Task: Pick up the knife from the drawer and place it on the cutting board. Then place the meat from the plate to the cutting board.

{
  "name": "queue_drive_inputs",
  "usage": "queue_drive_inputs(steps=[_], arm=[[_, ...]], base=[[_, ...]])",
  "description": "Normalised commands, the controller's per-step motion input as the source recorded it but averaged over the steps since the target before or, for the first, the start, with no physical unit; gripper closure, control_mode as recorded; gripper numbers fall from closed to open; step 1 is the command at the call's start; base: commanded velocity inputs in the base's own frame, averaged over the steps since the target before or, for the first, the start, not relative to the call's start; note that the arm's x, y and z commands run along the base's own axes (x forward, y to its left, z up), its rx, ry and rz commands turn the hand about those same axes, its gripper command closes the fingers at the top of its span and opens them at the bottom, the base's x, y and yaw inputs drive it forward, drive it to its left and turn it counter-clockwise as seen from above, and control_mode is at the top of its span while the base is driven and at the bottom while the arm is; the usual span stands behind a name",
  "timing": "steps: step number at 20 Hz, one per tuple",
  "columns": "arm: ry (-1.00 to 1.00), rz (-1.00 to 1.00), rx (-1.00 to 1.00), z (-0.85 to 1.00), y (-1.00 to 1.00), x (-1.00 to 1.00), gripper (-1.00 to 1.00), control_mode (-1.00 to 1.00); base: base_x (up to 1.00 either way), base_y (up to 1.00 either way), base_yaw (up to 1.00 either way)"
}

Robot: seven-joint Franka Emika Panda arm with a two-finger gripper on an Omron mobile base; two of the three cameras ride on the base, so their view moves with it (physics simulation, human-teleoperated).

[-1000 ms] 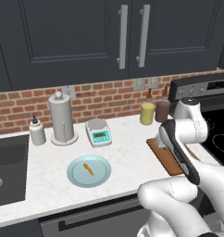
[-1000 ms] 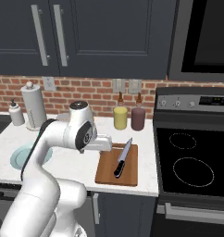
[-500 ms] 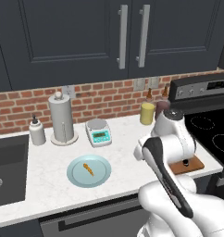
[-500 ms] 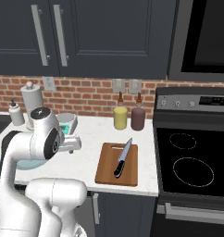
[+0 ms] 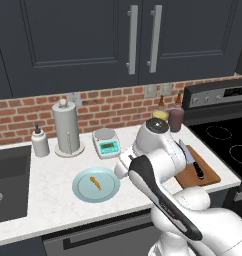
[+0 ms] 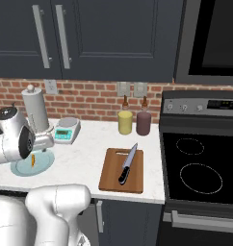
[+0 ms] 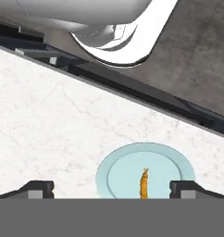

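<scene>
Marble counter, knife [image 6: 127, 164] on cutting board [image 6: 111, 175], meat [image 7: 144, 184] on plate [image 7: 113, 173], jaws wide open, empty.

Matt white marble-veined countertop [image 7: 49, 120]; smooth, faintly glossy pale blue-green plate [image 7: 178, 164], perhaps ceramic. Reddish-brown wooden cutting board [image 6: 109, 175], right of centre; silver-grey metal-bladed knife [image 6: 127, 163], black handle.

The arm [image 5: 168, 195] is built of glossy white, rounded shells, thick and bulbous near the base and slimmer higher up. A dark grey-black band runs along one link, and a round joint cap with a dark face tops the upper segment. The end effector [image 7: 111, 189] has two small dark, blocky tips.
</scene>
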Motion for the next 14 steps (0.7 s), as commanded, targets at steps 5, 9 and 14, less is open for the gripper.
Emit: queue_drive_inputs(steps=[5, 9, 14], arm=[[0.08, 0.01, -0.06, -0.09, 1.0, 0.27, -1.0, -1.0], [0.07, -0.01, -0.05, -0.18, 0.84, 0.46, -1.0, -1.0], [0.15, -0.05, -0.07, -0.46, 0.37, 0.58, -1.0, -1.0]], base=[[0.0, 0.0, 0.0], [0.0, 0.0, 0.0], [0.0, 0.0, 0.0]])
